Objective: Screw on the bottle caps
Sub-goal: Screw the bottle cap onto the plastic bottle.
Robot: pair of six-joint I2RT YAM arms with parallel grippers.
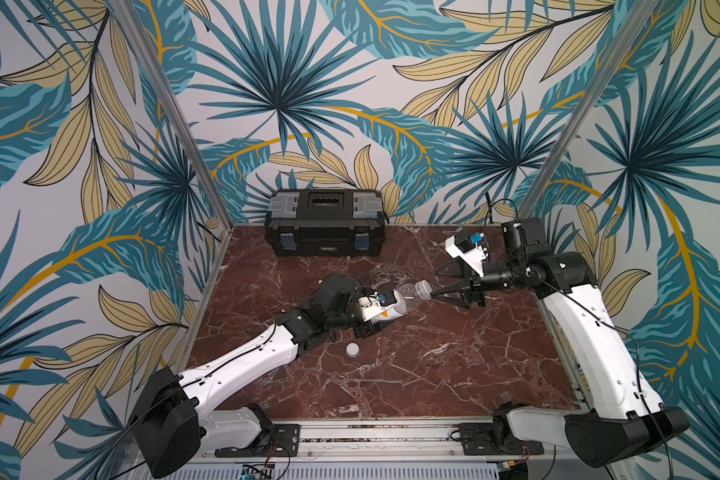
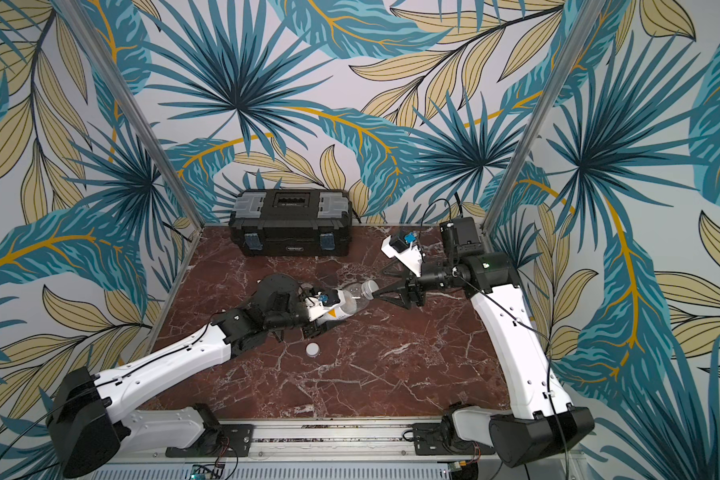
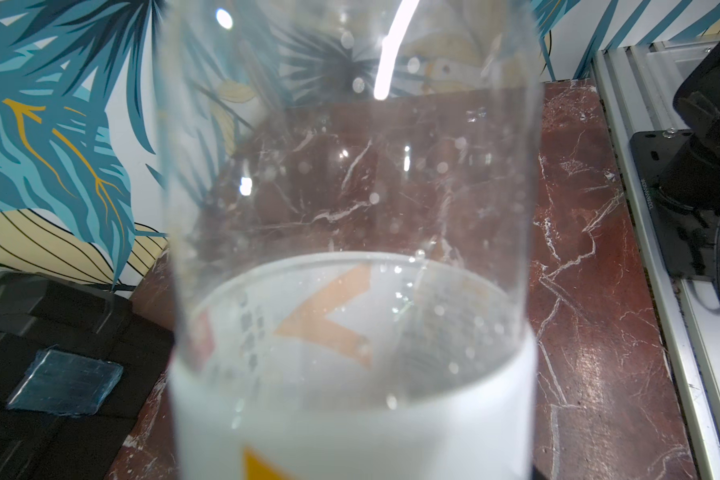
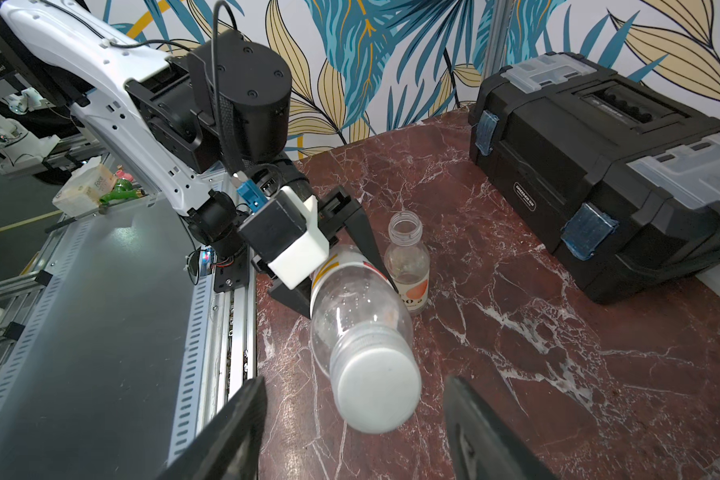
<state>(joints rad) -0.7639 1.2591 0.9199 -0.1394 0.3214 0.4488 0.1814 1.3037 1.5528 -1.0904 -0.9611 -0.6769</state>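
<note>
Caps: 2. The loose cap (image 1: 352, 349) lies flat on the worktop (image 1: 433, 374), nearest the front and just beside the left forearm; only the top views show it. The second cap (image 4: 377, 392) sits on the neck of the held bottle (image 4: 358, 328)

Bottles: 2. The held bottle is clear with a white label and an orange mark. It is tipped near level over the middle of the worktop, capped end toward the right gripper (image 1: 434, 284). The left gripper (image 4: 346, 297) has its fingers (image 4: 364, 237) pinching the labelled body. The right fingers (image 4: 233, 436) are spread, one each side of the cap, with a gap on both sides

The open bottle (image 4: 406, 266) stands upright with no cap, just behind the held one. The right wrist view shows it plainly; in both top views the left wrist mostly blocks it. The left wrist view is filled by the held bottle's wall and label, with no fingers seen

1 toolbox (image 1: 325, 226), black and shut, at the far edge by the wall, well apart from the bottles
</note>
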